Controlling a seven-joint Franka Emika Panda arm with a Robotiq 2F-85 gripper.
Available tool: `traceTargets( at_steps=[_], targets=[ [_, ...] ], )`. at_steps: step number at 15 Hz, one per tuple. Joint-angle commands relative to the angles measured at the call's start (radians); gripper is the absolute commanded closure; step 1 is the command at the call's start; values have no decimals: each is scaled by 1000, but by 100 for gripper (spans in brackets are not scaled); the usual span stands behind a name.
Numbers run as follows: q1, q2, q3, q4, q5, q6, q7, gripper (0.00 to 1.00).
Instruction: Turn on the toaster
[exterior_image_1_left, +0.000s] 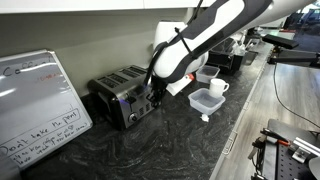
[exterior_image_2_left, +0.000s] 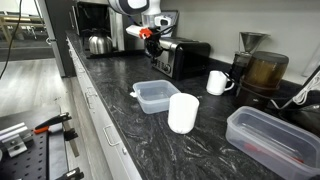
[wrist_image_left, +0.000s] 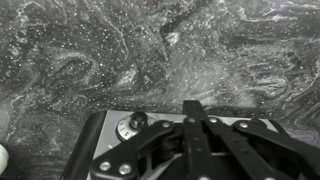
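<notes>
The toaster (exterior_image_1_left: 120, 92) is a boxy silver four-slot unit with dark slots, standing on the black marbled counter against the wall. It also shows in an exterior view (exterior_image_2_left: 185, 55). My gripper (exterior_image_1_left: 158, 96) hangs at the toaster's front end, fingers pointing down, and appears in an exterior view (exterior_image_2_left: 152, 42) too. In the wrist view the gripper (wrist_image_left: 193, 108) has its fingers pressed together, shut, right over the toaster's front face (wrist_image_left: 95, 150), beside a round knob (wrist_image_left: 131, 125). The levers are hidden under the fingers.
A whiteboard (exterior_image_1_left: 35, 100) leans beside the toaster. A clear plastic container (exterior_image_2_left: 155, 95), a white cup (exterior_image_2_left: 183, 112), a white mug (exterior_image_2_left: 217, 82), a coffee machine (exterior_image_2_left: 262, 70), a kettle (exterior_image_2_left: 97, 44) and a second container (exterior_image_2_left: 270, 135) stand on the counter.
</notes>
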Motion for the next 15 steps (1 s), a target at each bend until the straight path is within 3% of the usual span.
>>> traceTargets(
  at_steps=[1,5,8,11,15],
  targets=[
    [49,-26,-21,-3,94,40,-83,100],
    [79,-68,-23,-5,171,225,-135,100],
    [78,-92,-18,-7,166,328,-124,100],
    [82,-86,-24,-20,142,297,-103,100],
    [131,-115,-110,-21,68,187,-3,100]
  ],
)
